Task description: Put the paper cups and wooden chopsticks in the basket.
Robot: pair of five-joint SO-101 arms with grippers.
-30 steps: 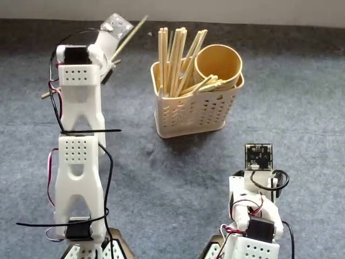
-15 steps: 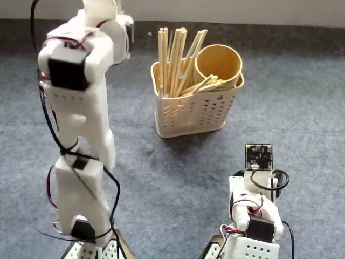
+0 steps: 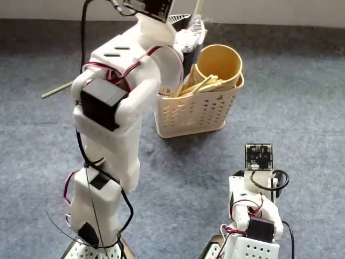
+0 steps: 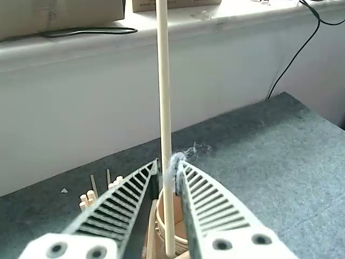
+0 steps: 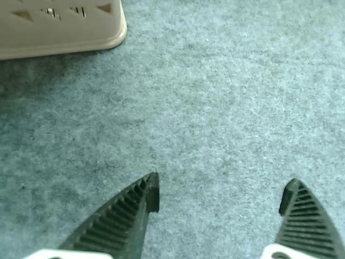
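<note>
The left gripper (image 4: 168,164) is opening around a wooden chopstick (image 4: 163,97), which stands upright between the ribbed fingers (image 4: 205,199) and rises well above them. In the high view this arm reaches up and over the basket (image 3: 199,113), with the gripper above the basket's rear left part. The basket stands on the grey carpet (image 3: 302,108). It holds a paper cup (image 3: 218,62), upright in its right-hand end (the cup's rim rises above the basket wall), and a bundle of chopsticks (image 3: 204,84) leaning beside the cup. From the left wrist, the cup's rim and a few chopstick ends show just below the fingertips. A loose chopstick (image 3: 56,90) lies on the carpet to the left of the basket, well apart from it, with one end hidden behind the left arm. The right gripper (image 5: 222,191) hangs low over bare carpet with its jaws spread wide and nothing between them. A corner of the basket is near it but not touching. The right arm (image 3: 253,216) sits folded at the near right edge of the carpet
</note>
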